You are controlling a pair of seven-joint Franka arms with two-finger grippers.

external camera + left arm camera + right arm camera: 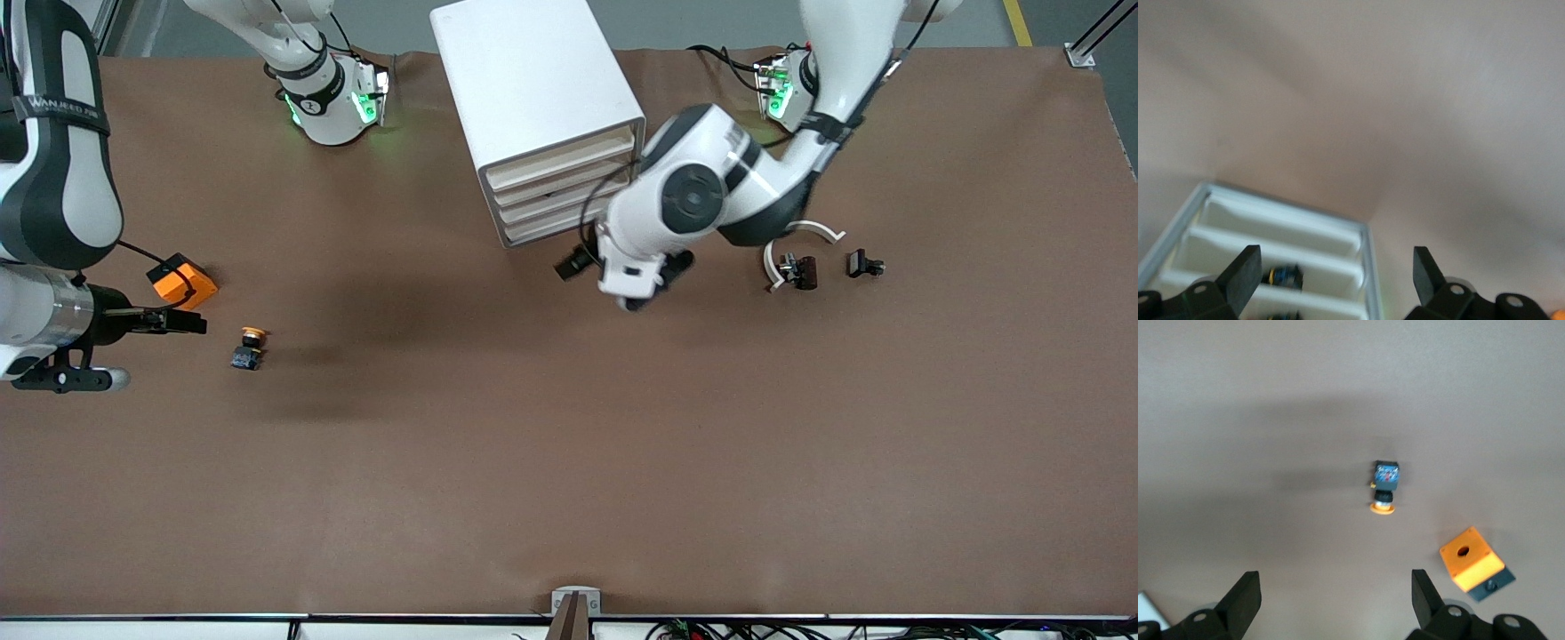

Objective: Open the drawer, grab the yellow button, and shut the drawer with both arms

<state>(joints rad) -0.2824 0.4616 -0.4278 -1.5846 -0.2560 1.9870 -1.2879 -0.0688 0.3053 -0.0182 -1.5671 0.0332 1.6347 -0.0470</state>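
The white cabinet [533,80] stands at the robots' edge of the table. Its uppermost drawer [564,156] sits flush with the three below it. My left gripper [629,298] hovers just in front of the drawers, open and empty [1338,273]. The left wrist view shows the drawer fronts [1271,230], with dark blue parts in the gaps. The button [251,347] lies on its side on the bare table toward the right arm's end. My right gripper [182,322] is beside it, open and empty [1336,593]. The right wrist view shows the button [1384,487] apart from the fingers.
An orange square block [184,280] with a black base lies beside the right gripper, farther from the front camera than the button, and shows in the right wrist view [1470,559]. A white curved ring [805,233] with small black and brown parts [864,264] lies toward the left arm's end.
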